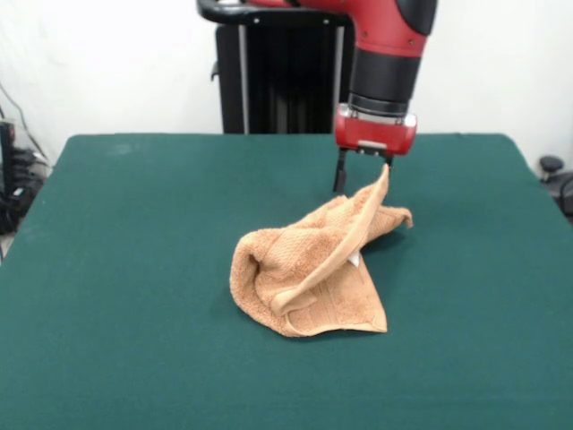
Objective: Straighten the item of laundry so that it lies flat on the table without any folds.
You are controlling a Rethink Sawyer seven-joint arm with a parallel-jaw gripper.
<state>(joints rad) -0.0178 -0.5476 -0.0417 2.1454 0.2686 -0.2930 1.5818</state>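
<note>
Red-and-black gripper (pixel 364 176) seemed open at crumpled orange-tan terry towel's (pixel 309 278) raised corner; towel looked soft, light, floppy; edges best to grasp.

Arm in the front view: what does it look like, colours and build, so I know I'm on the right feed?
The arm is thick and round: glossy red shell up top, then a black cylindrical section with a silver ring beneath. Under that sits a boxy red wrist block. The gripper has thin, straight black fingers. No readable markings show. Behind stands a black pedestal.
</note>
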